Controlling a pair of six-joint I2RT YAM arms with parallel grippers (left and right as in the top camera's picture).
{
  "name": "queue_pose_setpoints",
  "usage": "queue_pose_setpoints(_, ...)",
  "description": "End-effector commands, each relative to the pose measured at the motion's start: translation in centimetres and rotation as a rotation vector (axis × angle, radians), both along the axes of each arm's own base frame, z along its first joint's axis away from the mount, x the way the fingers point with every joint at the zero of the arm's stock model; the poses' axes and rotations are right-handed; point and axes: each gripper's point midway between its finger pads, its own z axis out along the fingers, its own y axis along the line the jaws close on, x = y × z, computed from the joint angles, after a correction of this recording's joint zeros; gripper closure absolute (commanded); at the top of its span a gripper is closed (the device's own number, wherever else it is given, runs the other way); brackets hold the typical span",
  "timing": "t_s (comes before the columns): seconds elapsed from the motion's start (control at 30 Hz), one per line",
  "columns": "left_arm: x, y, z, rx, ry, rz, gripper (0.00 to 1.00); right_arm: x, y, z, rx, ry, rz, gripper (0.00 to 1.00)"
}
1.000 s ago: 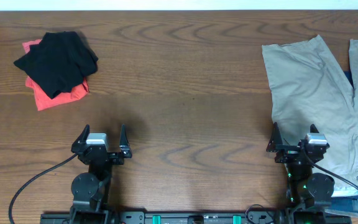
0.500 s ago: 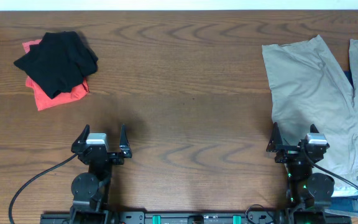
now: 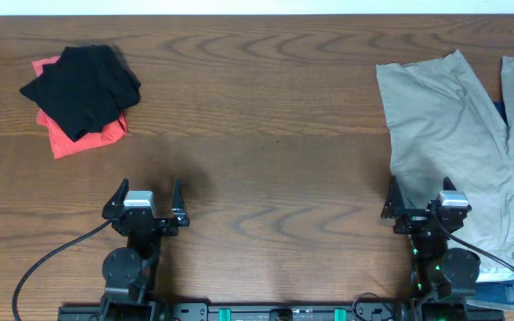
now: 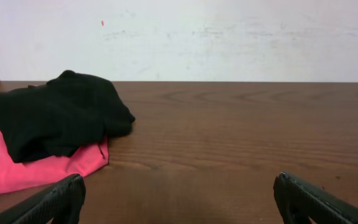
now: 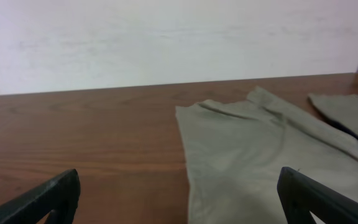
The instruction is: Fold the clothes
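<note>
Large khaki-beige shorts (image 3: 453, 125) lie spread flat at the table's right side, also seen in the right wrist view (image 5: 253, 155). A black garment (image 3: 83, 85) sits crumpled on an orange-red piece (image 3: 74, 138) at the far left; the left wrist view shows the black garment (image 4: 55, 115) over the red piece (image 4: 36, 168). My left gripper (image 3: 146, 198) stands open near the front edge, nothing between its fingers (image 4: 55, 202). My right gripper (image 3: 420, 196) is open too, over the shorts' near left edge, one finger (image 5: 316, 199) above fabric.
A strip of blue fabric (image 3: 500, 111) shows between the shorts' legs. Black cables (image 3: 43, 267) trail from the grippers at the front edge. A white wall (image 4: 179, 37) rises behind the wooden table (image 3: 266, 134).
</note>
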Motion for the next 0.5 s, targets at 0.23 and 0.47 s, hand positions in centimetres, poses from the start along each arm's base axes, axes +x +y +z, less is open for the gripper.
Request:
queue_pose_setpoints(0.23, -0.8, -0.7, -0.8, -0.197, 0.099, -0.016, 0.02, -0.5, 0.9, -0.5, 0.092, 0.11, 0.036, 0.01)
queue_pose_setpoints(0.47, -2.8, -0.9, 1.2, -0.249, 0.285, -0.006, 0.02, -1.1, 0.5, 0.8, 0.122, 0.362, -0.006, 0.01)
